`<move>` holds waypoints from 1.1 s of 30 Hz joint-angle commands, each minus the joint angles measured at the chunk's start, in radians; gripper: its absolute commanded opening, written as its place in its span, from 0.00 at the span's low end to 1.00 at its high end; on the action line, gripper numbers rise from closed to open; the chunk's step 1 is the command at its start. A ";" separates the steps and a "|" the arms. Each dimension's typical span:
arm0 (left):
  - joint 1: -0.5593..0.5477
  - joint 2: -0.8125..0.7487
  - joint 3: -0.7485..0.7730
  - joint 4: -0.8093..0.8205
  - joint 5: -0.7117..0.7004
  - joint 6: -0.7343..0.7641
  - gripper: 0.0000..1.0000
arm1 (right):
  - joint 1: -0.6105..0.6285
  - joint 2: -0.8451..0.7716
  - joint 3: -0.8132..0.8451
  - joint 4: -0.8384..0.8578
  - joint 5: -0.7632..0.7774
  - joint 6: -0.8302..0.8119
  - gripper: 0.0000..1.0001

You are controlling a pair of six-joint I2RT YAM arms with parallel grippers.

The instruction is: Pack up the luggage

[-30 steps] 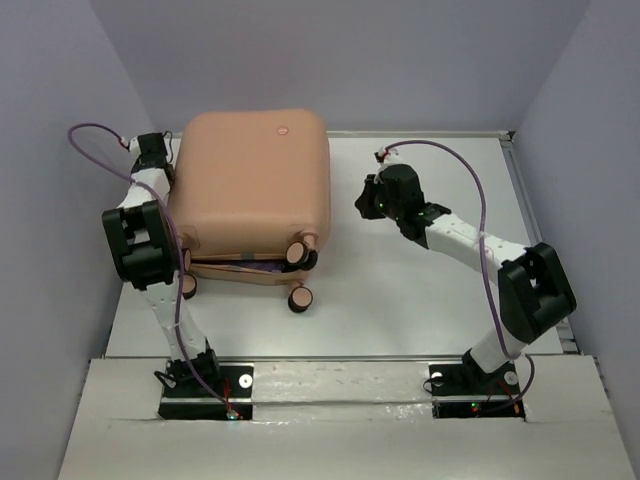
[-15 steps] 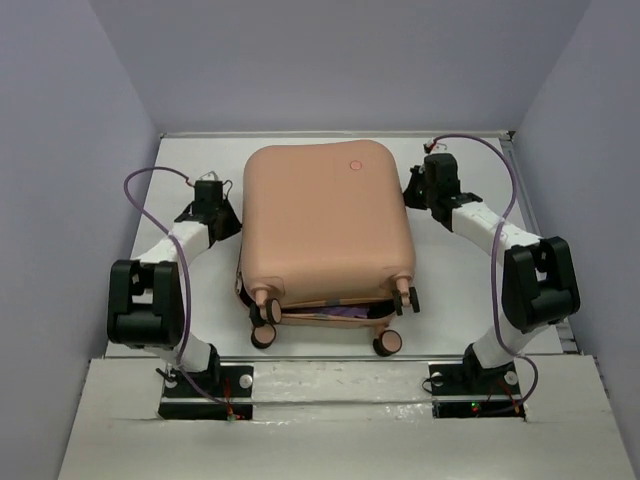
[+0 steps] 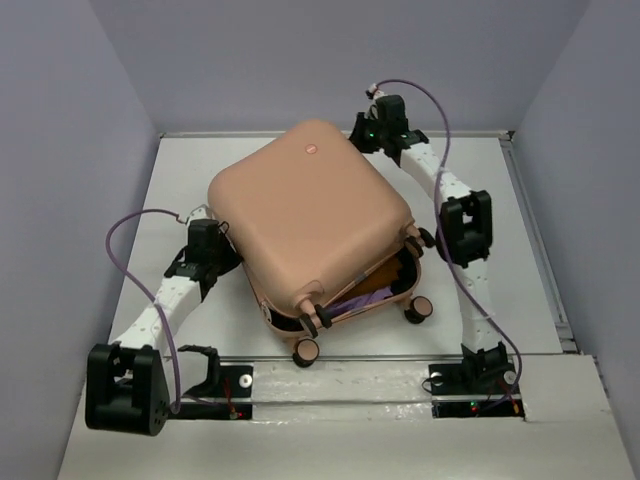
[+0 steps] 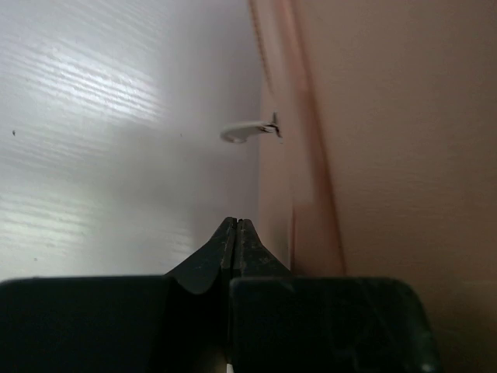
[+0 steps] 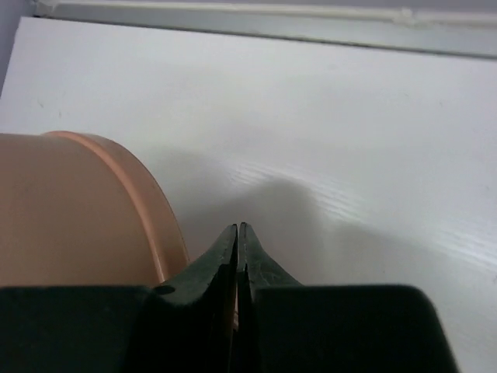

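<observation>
One luggage [image 3: 305, 225] lies ajar; two flank it, left pincer [image 4: 235, 231] and right pincer [image 5: 238, 235], each pressed together.

Top view: bright, even, diffuse light from above, with sharp focus throughout. The luggage [image 3: 310, 215] casts only a soft, narrow shadow at its base on the table [image 3: 200, 170]. Left wrist view: streaked sheen on the table; luggage shell blurred at close range; zip pull [image 4: 248, 132] soft; left gripper [image 4: 235, 224] near-black, underexposed. Right wrist view: broad soft shadow on the table ahead of the right gripper [image 5: 238, 228], which is equally dark
</observation>
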 commanded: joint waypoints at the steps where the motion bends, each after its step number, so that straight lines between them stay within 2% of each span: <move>1: -0.061 -0.126 -0.010 0.147 0.093 -0.133 0.06 | 0.109 0.112 0.520 -0.249 -0.070 0.017 0.29; 2: -0.063 -0.141 -0.029 0.151 0.090 -0.136 0.06 | 0.099 0.092 0.528 -0.269 0.008 0.006 0.43; 4: -0.063 -0.177 -0.041 0.157 0.070 -0.134 0.06 | 0.050 0.008 0.372 -0.254 0.088 -0.003 0.71; 5: -0.061 -0.185 -0.044 0.156 0.046 -0.125 0.06 | 0.033 -0.112 0.288 -0.192 0.139 -0.015 0.75; 6: -0.061 -0.191 -0.038 0.159 0.033 -0.117 0.06 | 0.004 -0.180 0.108 -0.149 0.159 -0.023 0.78; 7: -0.061 -0.191 -0.027 0.160 0.021 -0.105 0.06 | -0.009 -0.248 0.106 -0.109 0.182 -0.032 0.79; 8: -0.058 -0.179 0.009 0.160 0.019 -0.088 0.06 | -0.009 -0.377 -0.047 -0.058 0.233 -0.037 0.79; 9: -0.057 -0.165 0.035 0.162 0.019 -0.082 0.06 | -0.019 -0.441 -0.117 -0.040 0.259 -0.053 0.79; 10: -0.055 -0.131 0.066 0.162 0.019 -0.076 0.06 | -0.020 -0.507 -0.256 -0.023 0.267 -0.063 0.65; 11: -0.055 -0.119 0.127 0.157 0.019 -0.070 0.06 | -0.020 -0.649 -0.339 0.020 0.265 -0.058 0.48; 12: -0.054 -0.113 0.155 0.154 0.019 -0.067 0.06 | -0.020 -0.728 -0.428 0.042 0.261 -0.044 0.31; 13: -0.054 -0.117 0.181 0.153 0.019 -0.061 0.06 | 0.006 -0.809 -0.517 0.057 0.261 -0.032 0.07; 14: -0.051 -0.125 0.206 0.150 -0.019 -0.053 0.06 | 0.029 -0.892 -0.609 0.075 0.258 -0.024 0.07; 15: -0.049 -0.137 0.253 0.147 -0.065 -0.033 0.06 | 0.046 -1.046 -0.783 0.097 0.255 -0.027 0.07; 16: -0.049 -0.152 0.281 0.142 -0.091 -0.022 0.06 | 0.060 -1.113 -0.850 0.083 0.242 -0.018 0.07; 17: -0.046 -0.151 0.343 0.145 -0.111 -0.010 0.06 | 0.081 -1.170 -0.942 0.038 0.166 -0.003 0.07; 20: -0.031 -0.084 0.476 0.110 -0.099 0.001 0.06 | 0.169 -1.328 -1.024 -0.030 0.110 0.034 0.07; 22: -0.029 -0.045 0.578 0.120 -0.052 -0.005 0.07 | 0.277 -1.348 -1.040 -0.114 0.027 0.037 0.07; 25: -0.020 0.129 0.742 0.099 -0.041 0.013 0.12 | 0.452 -1.348 -1.059 -0.232 0.040 0.034 0.07; 26: -0.014 0.174 0.842 0.097 -0.039 0.045 0.15 | 0.488 -1.344 -1.069 -0.260 0.044 0.040 0.07; 29: 0.003 0.382 1.014 -0.014 -0.015 0.093 0.30 | 0.597 -1.345 -1.105 -0.351 0.072 0.071 0.07; 30: 0.023 0.442 1.130 -0.037 0.048 0.120 0.35 | 0.612 -1.354 -1.115 -0.377 0.098 0.080 0.07; 31: 0.034 0.552 1.187 -0.101 0.061 0.126 0.40 | 0.622 -1.359 -1.147 -0.384 0.100 0.103 0.07; 33: 0.053 0.651 1.330 -0.134 0.117 0.145 0.47 | 0.634 -1.364 -1.187 -0.394 0.098 0.132 0.07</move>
